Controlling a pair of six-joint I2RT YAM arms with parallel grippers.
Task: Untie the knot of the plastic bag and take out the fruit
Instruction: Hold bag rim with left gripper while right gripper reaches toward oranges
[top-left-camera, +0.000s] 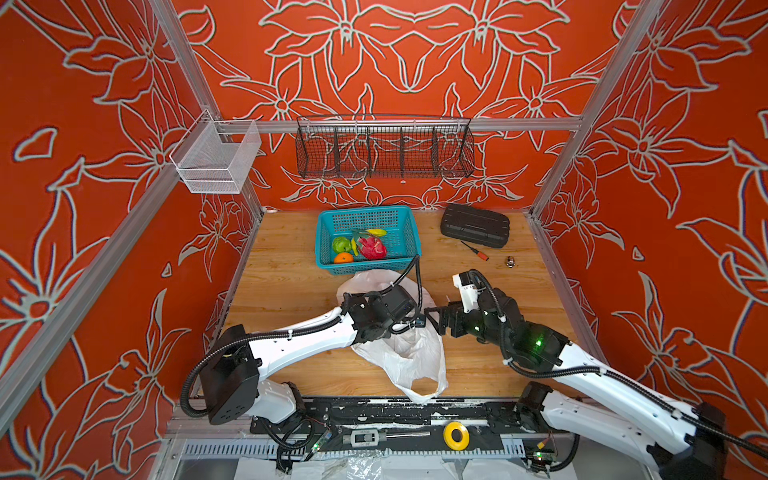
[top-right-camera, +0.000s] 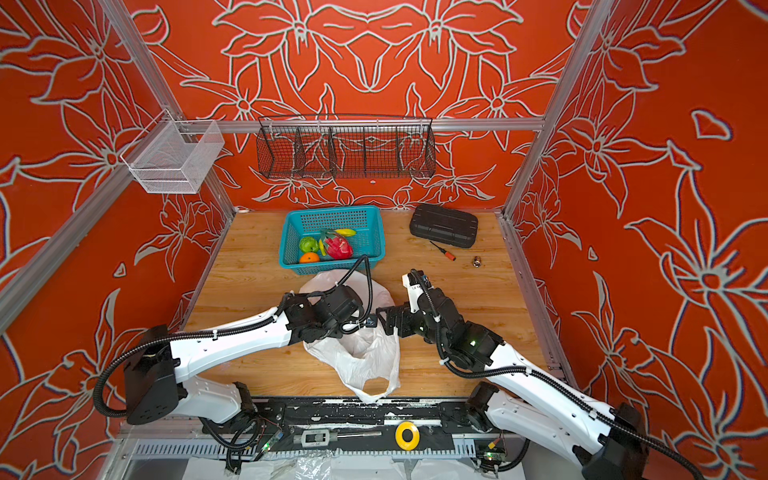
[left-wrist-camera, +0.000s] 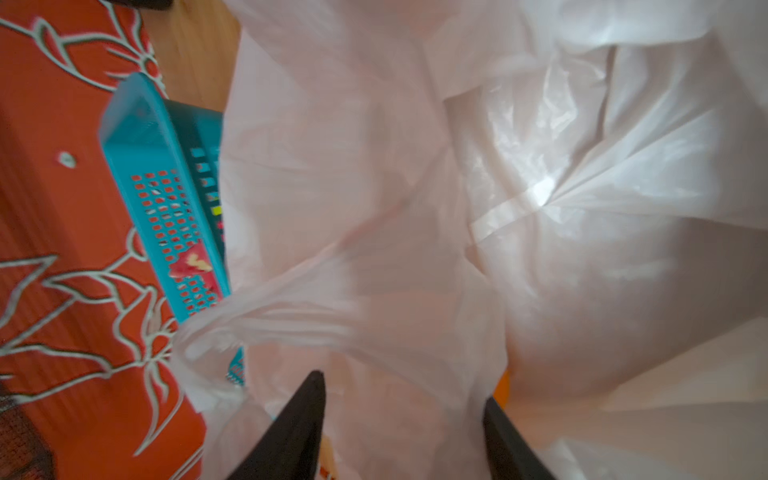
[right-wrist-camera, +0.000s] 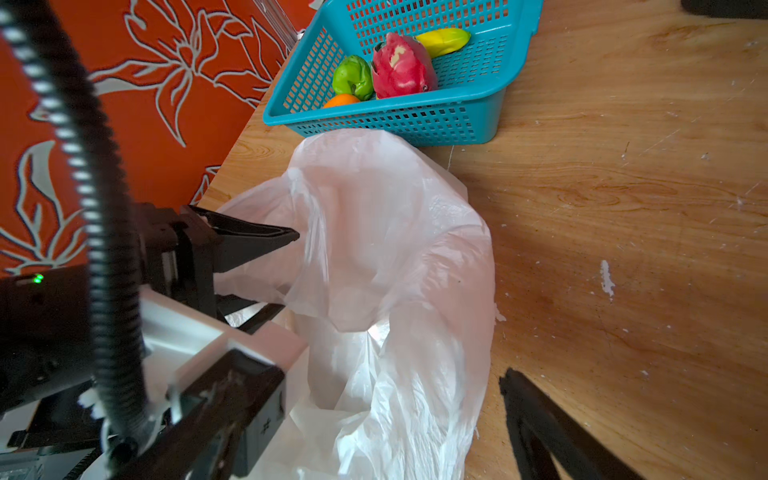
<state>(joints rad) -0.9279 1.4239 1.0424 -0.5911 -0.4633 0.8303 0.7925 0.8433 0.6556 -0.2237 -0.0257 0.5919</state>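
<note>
Bag: The thin, crinkly white plastic bag (top-left-camera: 409, 353) lies in the middle of the wooden desk (top-left-camera: 291, 291). Its far end sits right up against the front of the teal plastic basket (top-left-camera: 374, 265). Its mouth gapes open. One loose handle loop (top-left-camera: 422, 390) reaches the near edge of the desk.
Left hand: The left hand (left-wrist-camera: 403, 388) pokes into the bag's mouth. Its two black fingers stand apart, with white plastic all round them. I cannot tell if they squeeze anything.
Right hand: The right hand (top-left-camera: 432, 321) hovers just beside the bag, on the bag's right. Its fingers are spread wide, with nothing between them.
Fruit: A round orange (top-left-camera: 343, 258), a bumpy green fruit (top-left-camera: 341, 245) and a red-pink dragon fruit (top-left-camera: 372, 247) sit close together in the basket, near its front wall. A bit of something orange shows inside the bag; the plastic hides the rest.
Other things: A flat black plastic case (top-left-camera: 475, 225) and a small screwdriver (top-left-camera: 476, 251) with an orange handle lie at the back right, well apart from the bag.
</note>
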